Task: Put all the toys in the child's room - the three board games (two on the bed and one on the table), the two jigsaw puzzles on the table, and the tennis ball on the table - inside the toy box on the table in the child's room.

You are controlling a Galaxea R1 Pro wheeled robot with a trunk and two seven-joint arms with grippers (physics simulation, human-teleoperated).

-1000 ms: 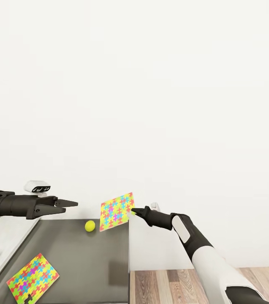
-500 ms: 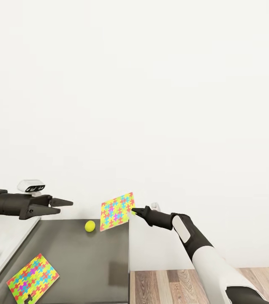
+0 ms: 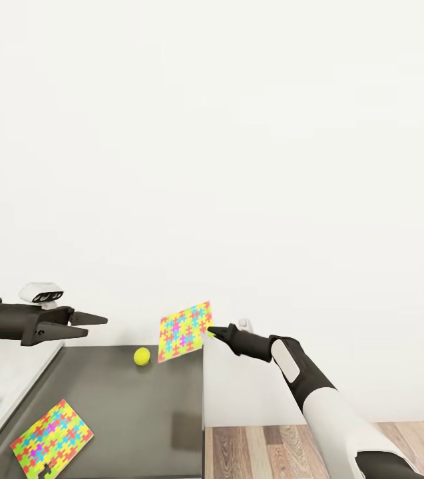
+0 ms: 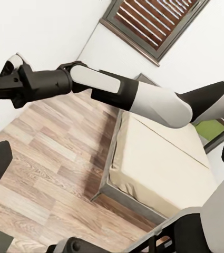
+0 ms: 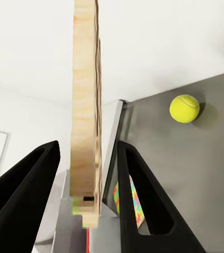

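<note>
Right gripper (image 3: 210,330) fingers pinching jigsaw puzzle (image 3: 185,332) at three-o'clock edge: thin, stiff, light; likely slip-prone. Left gripper (image 3: 98,320) fingers wide open, empty.

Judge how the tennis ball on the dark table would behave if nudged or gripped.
The tennis ball is round and sits free on the flat table, so a nudge would probably send it rolling, perhaps toward the edge. It looks small and likely light. Narrow end effector fingers could squeeze it sideways unless centred.
</note>
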